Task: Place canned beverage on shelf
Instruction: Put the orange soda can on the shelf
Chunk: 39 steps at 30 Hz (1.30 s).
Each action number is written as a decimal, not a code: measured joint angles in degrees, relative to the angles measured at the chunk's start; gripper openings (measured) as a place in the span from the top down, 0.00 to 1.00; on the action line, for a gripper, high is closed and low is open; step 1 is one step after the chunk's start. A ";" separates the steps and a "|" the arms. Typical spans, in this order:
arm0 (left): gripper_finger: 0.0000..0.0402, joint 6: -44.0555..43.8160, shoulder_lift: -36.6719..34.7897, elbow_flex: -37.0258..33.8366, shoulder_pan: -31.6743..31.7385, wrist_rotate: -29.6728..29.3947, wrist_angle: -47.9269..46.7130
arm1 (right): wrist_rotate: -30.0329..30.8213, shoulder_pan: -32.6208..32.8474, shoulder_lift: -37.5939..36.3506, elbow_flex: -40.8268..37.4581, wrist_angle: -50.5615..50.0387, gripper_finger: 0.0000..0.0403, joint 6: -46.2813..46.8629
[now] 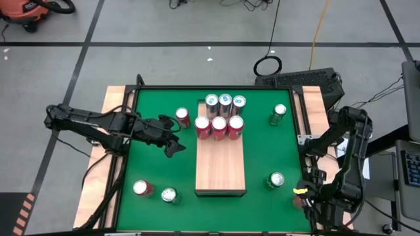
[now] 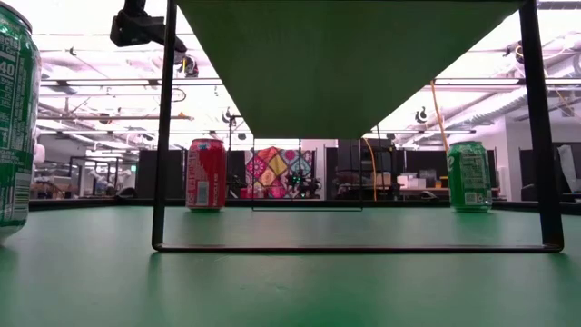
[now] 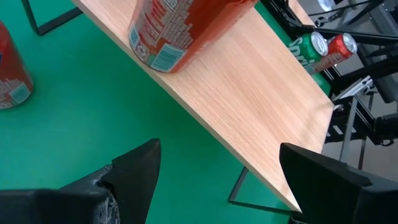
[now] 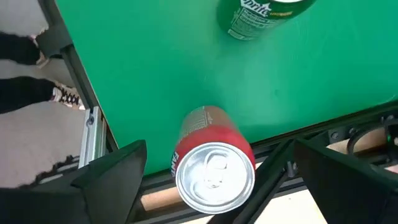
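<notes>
The wooden shelf stands mid-table on black metal legs. Several cans stand upright in two rows at its far end. My left gripper hovers open beside the shelf's left edge, with nothing between its fingers. A red can stands on the table just beyond it. My right gripper points down, open, at the table's near right corner. Its fingers hang above an upright red can by the table's edge, without touching it.
Green cans stand on the table at the far right and the near right. A red can and a green can stand near the front left. The shelf's near half is bare wood.
</notes>
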 joint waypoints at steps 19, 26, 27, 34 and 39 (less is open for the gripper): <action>0.18 -0.06 0.00 0.00 -0.52 -0.35 1.19 | 0.17 3.04 2.87 0.00 0.71 0.02 6.20; 0.18 -0.08 0.00 0.00 -0.52 -0.29 1.23 | 4.13 5.58 2.67 -1.31 -0.15 0.02 11.79; 0.18 -0.08 0.00 0.00 -0.52 -0.29 1.23 | 4.27 5.62 2.55 -2.26 0.35 0.02 12.41; 0.18 -1.04 0.00 0.00 -0.55 0.14 1.24 | 0.51 5.57 1.54 -9.53 12.90 0.02 11.92; 0.18 -1.33 0.00 0.00 -0.55 0.11 1.23 | -3.24 5.57 1.54 -12.93 17.33 0.02 11.99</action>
